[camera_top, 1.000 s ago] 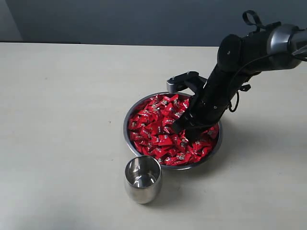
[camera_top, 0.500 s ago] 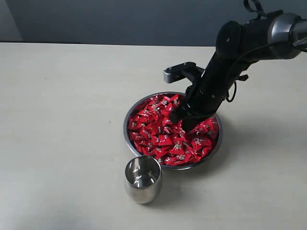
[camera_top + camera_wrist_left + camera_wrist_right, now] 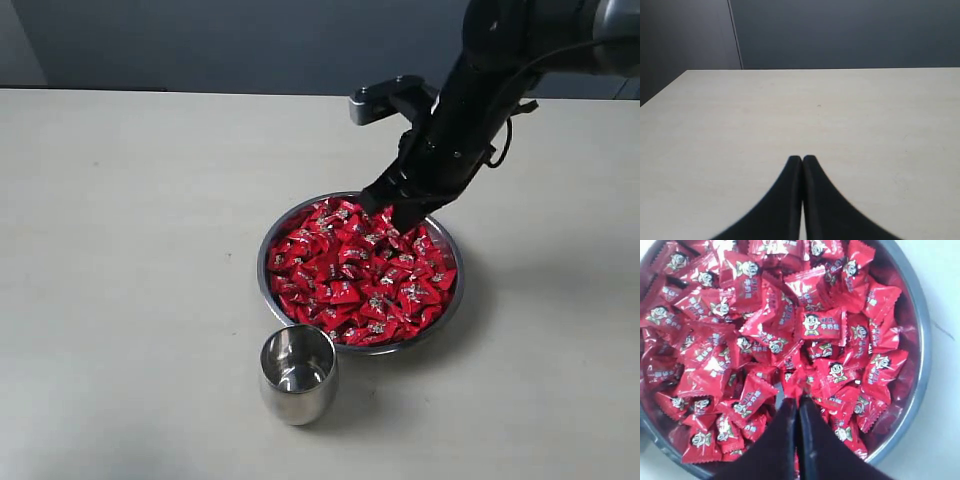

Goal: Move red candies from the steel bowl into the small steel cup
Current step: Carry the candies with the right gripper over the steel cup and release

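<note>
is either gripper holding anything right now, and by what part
Left gripper is shut on nothing. Right gripper is shut over the red candies; a wrapper edge may be pinched at its tips, but against the pile it cannot be told.

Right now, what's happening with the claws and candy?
Left gripper shut. Right gripper shut over red candies in steel bowl. Small steel cup empty. Nothing blocking.

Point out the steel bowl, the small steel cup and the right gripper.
steel bowl [image 3: 919, 320], right wrist view, bare inner wall.
small steel cup [image 3: 297, 400], exterior view, outer side wall.
right gripper [image 3: 799, 400], right wrist view, where its shut fingertips meet.
</note>
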